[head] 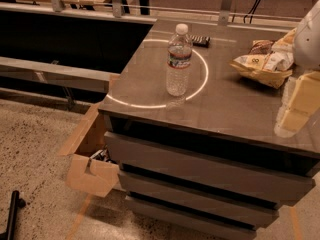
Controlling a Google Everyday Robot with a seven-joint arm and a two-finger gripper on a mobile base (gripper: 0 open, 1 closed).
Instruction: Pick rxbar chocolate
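The rxbar chocolate point(200, 41) is a small dark flat bar lying near the back edge of the dark countertop point(235, 109), just behind and to the right of the water bottle's cap. My gripper point(294, 115) shows as pale blocky parts at the right edge of the view, over the counter's right front area. It is far from the bar, to the right and nearer the front. The white arm housing point(310, 36) sits above it.
A clear water bottle point(178, 60) stands upright mid-counter inside a bright ring of reflected light. Yellow-and-white snack bags point(261, 63) lie at the right back. Drawers point(200, 169) front the counter. An open cardboard box point(92, 159) sits on the floor at left.
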